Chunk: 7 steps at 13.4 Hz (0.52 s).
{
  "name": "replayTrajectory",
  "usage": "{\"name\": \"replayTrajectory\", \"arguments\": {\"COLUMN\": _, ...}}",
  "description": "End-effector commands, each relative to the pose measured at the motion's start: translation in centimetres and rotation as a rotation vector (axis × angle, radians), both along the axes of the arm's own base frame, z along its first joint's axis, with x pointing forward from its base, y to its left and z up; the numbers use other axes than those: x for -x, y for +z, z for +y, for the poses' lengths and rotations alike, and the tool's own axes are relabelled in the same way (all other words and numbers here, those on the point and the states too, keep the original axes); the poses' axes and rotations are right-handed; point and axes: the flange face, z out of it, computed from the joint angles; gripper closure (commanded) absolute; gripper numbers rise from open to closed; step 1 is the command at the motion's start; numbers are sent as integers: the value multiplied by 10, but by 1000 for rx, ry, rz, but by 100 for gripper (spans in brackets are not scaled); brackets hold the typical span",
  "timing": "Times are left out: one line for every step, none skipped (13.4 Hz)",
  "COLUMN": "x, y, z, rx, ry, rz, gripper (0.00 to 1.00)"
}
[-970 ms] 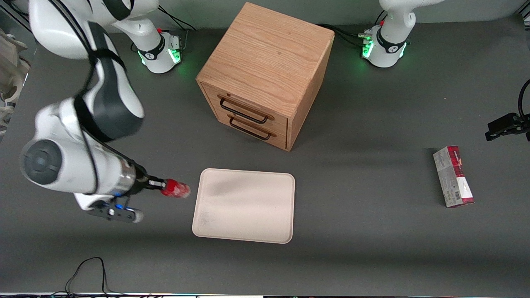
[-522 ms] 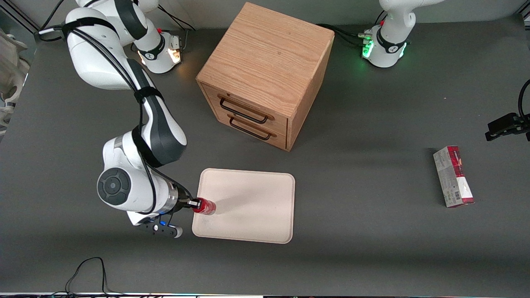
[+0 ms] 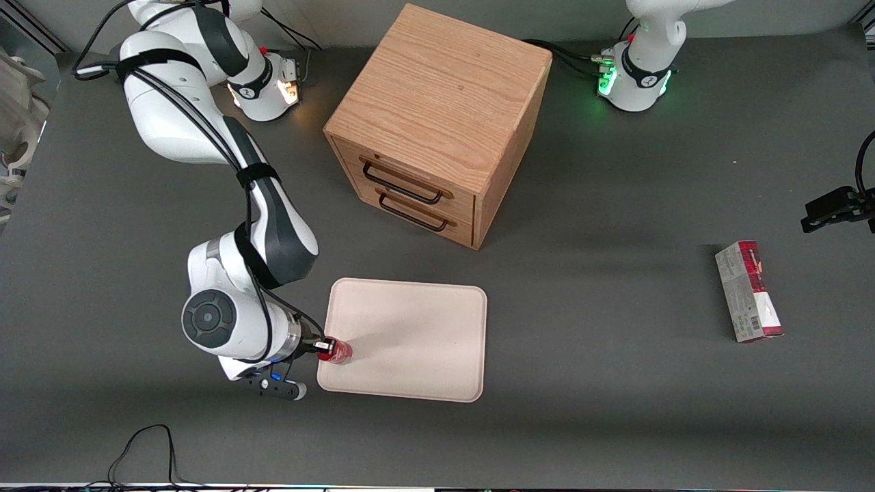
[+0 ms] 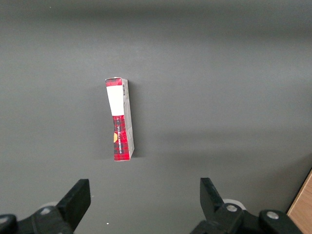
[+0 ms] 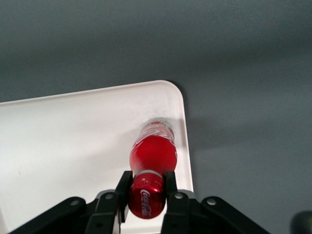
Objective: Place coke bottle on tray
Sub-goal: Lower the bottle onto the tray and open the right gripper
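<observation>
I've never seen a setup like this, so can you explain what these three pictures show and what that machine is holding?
Two white robot arms are mounted on a dark table. The front view looks down at them; the other two come from cameras on each arm's wrist. The working arm's end effector is shut on the cap of a small red coke bottle, whose base is over a corner of the cream tray. A wooden drawer cabinet stands farther from the front camera than the tray. A red-and-white carton lies toward the parked arm's end.

Dark grey table (image 3: 615,410), carrying cabinet (image 3: 437,123), tray (image 3: 424,342) (nearer the camera), and carton (image 3: 748,292) toward the parked arm's end.
</observation>
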Motion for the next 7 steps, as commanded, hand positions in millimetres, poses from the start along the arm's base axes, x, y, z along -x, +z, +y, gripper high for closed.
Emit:
{"name": "replayTrajectory", "arguments": {"x": -4, "y": 7, "z": 7, "rx": 13, "ry": -6, "rz": -30, "gripper": 58}}
{"name": "replayTrajectory", "arguments": {"x": -4, "y": 8, "z": 7, "rx": 12, "ry": -2, "rz": -34, "gripper": 14}}
{"name": "replayTrajectory", "arguments": {"x": -4, "y": 8, "z": 7, "rx": 14, "ry": -1, "rz": -36, "gripper": 0}}
{"name": "replayTrajectory", "arguments": {"x": -4, "y": 8, "z": 7, "rx": 14, "ry": -1, "rz": -36, "gripper": 0}}
{"name": "replayTrajectory", "arguments": {"x": -4, "y": 7, "z": 7, "rx": 14, "ry": -1, "rz": -35, "gripper": 0}}
{"name": "replayTrajectory", "arguments": {"x": -4, "y": 7, "z": 7, "rx": 14, "ry": -1, "rz": -36, "gripper": 0}}
{"name": "replayTrajectory", "arguments": {"x": -4, "y": 7, "z": 7, "rx": 14, "ry": -1, "rz": -36, "gripper": 0}}
